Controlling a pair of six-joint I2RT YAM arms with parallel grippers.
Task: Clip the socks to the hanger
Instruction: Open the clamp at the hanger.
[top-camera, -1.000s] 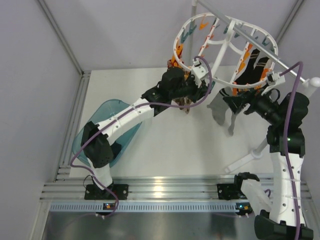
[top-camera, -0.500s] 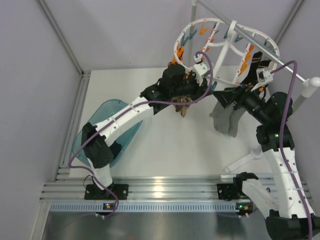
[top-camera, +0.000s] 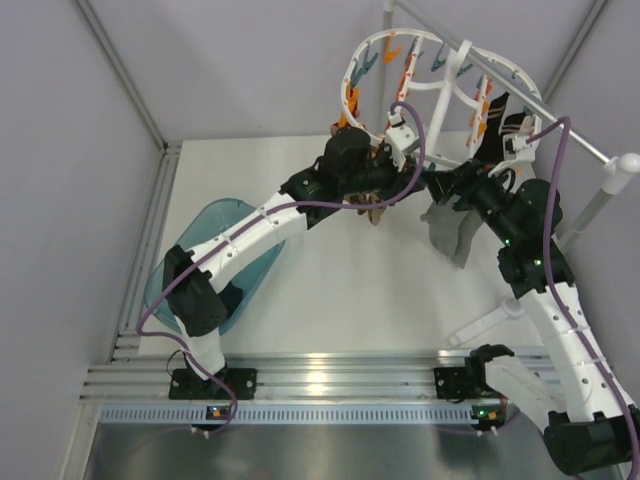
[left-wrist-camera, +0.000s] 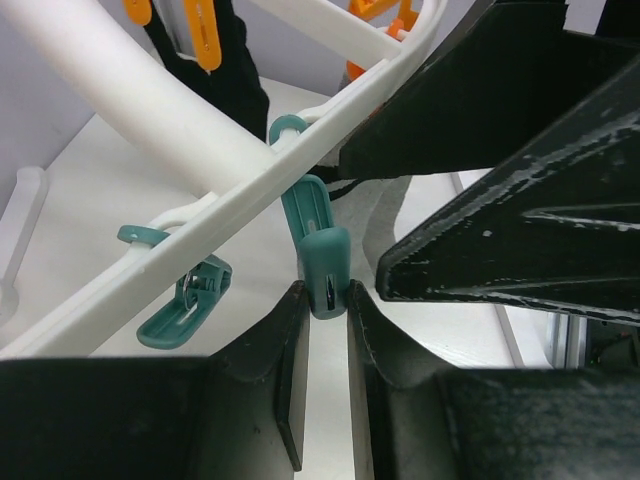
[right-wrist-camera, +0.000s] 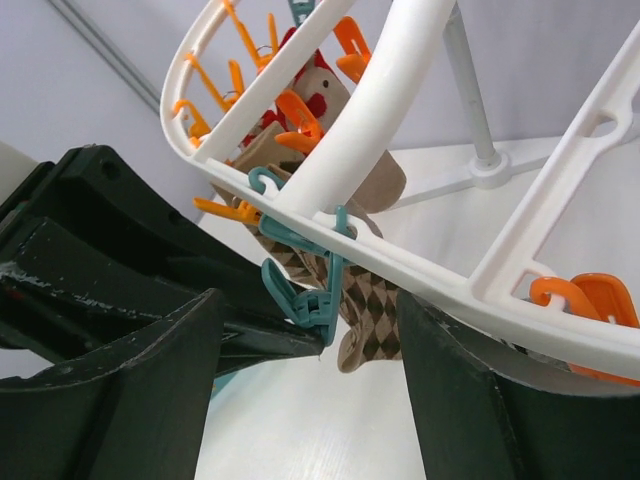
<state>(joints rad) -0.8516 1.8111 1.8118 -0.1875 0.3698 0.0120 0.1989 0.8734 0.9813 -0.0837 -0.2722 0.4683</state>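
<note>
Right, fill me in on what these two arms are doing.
The left gripper has its jaws pinched on a teal peg dangling from the white hanger. The right gripper is at the same peg with its jaws open, gripping nothing. A brown-and-beige patterned sock hangs just behind that peg. A grey sock and a black sock hang over by the right arm.

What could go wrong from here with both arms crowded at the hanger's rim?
1. The left fingers pinch only the end of a teal peg; it may slip free and snap shut.
2. The right fingers stand open facing that peg, close to the left ones; they could collide or shove the hanger.
3. The patterned sock hangs just behind and might get snagged.
</note>
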